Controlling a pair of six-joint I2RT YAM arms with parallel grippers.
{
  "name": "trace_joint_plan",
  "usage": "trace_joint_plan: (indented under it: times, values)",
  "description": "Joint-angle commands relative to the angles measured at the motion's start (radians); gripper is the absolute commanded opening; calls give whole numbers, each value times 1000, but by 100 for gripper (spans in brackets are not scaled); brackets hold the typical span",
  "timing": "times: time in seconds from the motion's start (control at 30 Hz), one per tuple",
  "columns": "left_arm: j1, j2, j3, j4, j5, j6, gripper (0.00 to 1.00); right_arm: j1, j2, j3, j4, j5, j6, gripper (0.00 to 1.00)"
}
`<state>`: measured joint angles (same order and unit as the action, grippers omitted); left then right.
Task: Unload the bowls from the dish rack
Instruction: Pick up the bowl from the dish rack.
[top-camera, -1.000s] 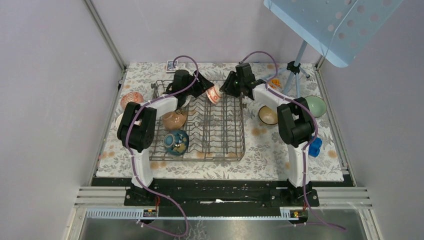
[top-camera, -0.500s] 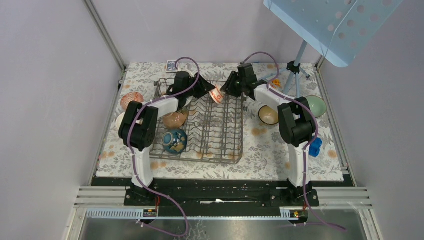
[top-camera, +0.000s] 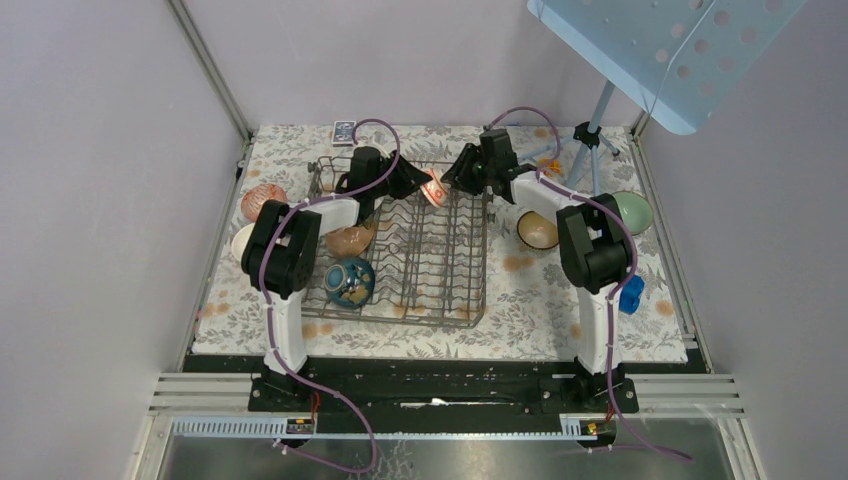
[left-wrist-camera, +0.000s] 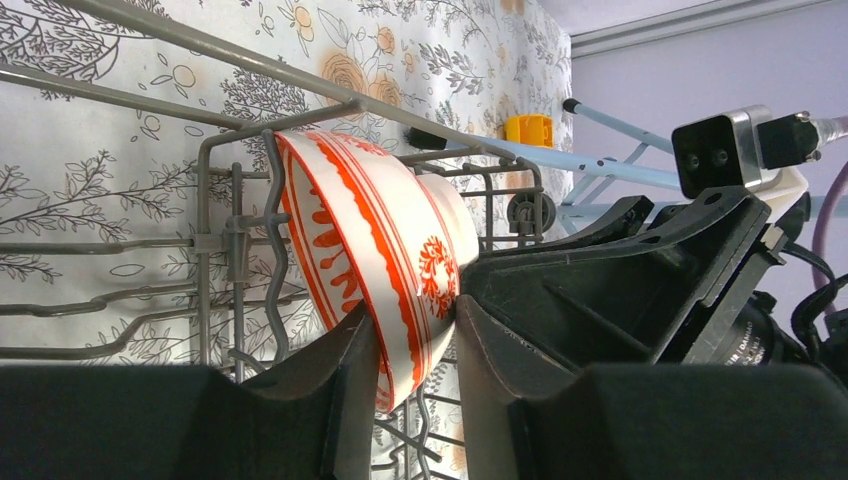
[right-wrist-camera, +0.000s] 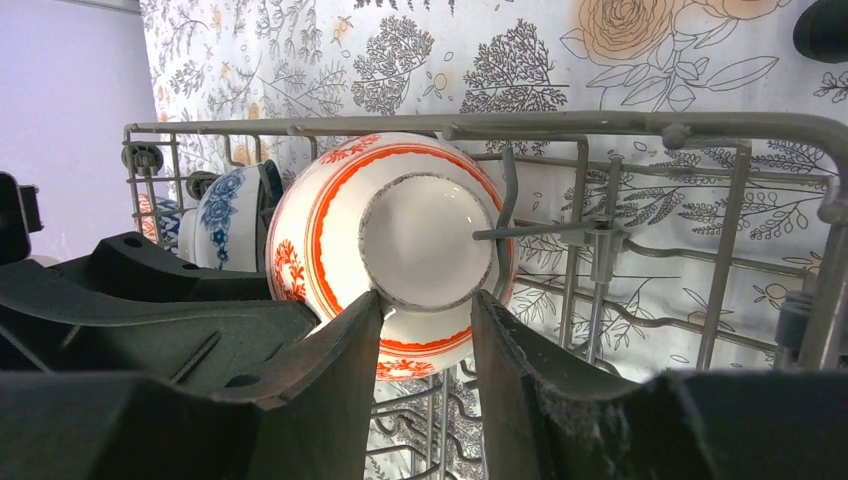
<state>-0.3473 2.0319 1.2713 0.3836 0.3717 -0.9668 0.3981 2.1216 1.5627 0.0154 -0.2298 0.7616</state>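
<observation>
A white bowl with red bands (top-camera: 432, 187) stands on edge at the back of the grey wire dish rack (top-camera: 445, 300), between both grippers. In the left wrist view the bowl (left-wrist-camera: 370, 240) has its wall pinched between the fingers of my left gripper (left-wrist-camera: 415, 350), one inside the rim and one outside. In the right wrist view my right gripper (right-wrist-camera: 425, 320) is shut on the foot ring of the bowl (right-wrist-camera: 400, 230). A tan bowl (top-camera: 349, 240) and a blue bowl (top-camera: 352, 282) sit in the rack's left side.
A pink bowl (top-camera: 262, 198) and a white bowl (top-camera: 243, 240) lie left of the rack. A tan-rimmed bowl (top-camera: 537, 230) and a green bowl (top-camera: 632, 211) lie to its right. A blue block (top-camera: 630, 295), a tripod (top-camera: 590, 135) and a card box (top-camera: 344, 130) stand around.
My left gripper's jaws have narrowed onto the bowl's wall. The right gripper has kept its hold on the foot ring, and the bowl has barely moved.
</observation>
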Motion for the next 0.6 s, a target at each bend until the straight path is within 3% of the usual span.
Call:
trace_joint_plan:
  times: [0.0,0.57]
  values:
    - [-22,-4,2,162,72,-33,32,-9,-5,-45,12,12,-8,45]
    - [-21,19,2,277,107,-106,12,-25,-16,-92,78,-42,-7,45]
